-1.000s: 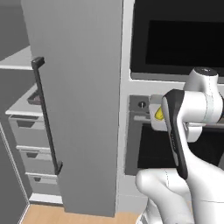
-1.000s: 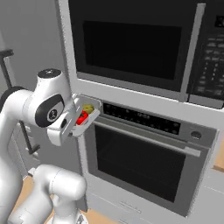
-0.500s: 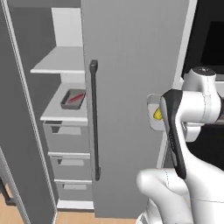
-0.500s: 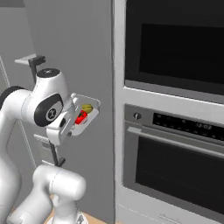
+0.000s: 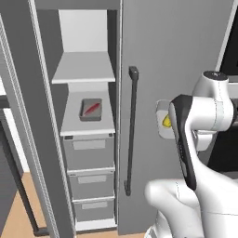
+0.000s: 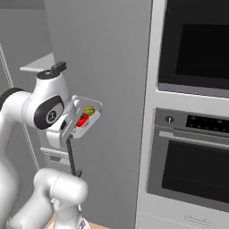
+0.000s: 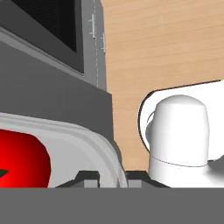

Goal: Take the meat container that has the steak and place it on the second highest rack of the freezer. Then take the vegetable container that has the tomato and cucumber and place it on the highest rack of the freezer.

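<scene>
Freezer [image 5: 93,116] interior newly exposed; fingers [image 7: 89,176] half-hidden.

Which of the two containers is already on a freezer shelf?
The dark-grey meat container with the red steak; the paler one holding tomato and cucumber is at the gripper.

Freezer [image 5: 176,56] door open, frame left. Meat tray [image 5: 91,109] w/ steak [image 5: 92,108] flat on second-highest rack. Veg tray [image 6: 87,118] w/ tomato [image 6: 82,120], cucumber [image 6: 88,109], centre-left, tilted.
</scene>
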